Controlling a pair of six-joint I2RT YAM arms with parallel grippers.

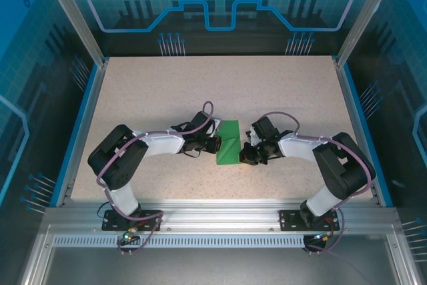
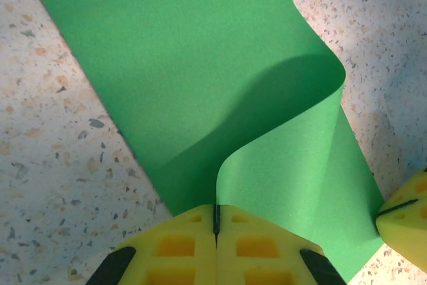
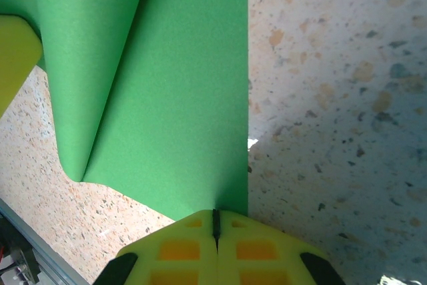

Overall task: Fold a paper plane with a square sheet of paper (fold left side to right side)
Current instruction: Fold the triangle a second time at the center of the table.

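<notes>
Sheet (image 1: 229, 141) half-folded, flap curling rightward, crease unpressed, later plane folds remain; left gripper (image 2: 215, 221) clamped on flap edge, right gripper (image 3: 215, 225) closed at sheet corner

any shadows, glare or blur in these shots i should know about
Left wrist: the curled flap of the green paper throws a soft shadow on the layer below. Right wrist: a shadow dims the table at lower right, with one small bright spot by the paper's edge. Top external: even light, no glare.
</notes>
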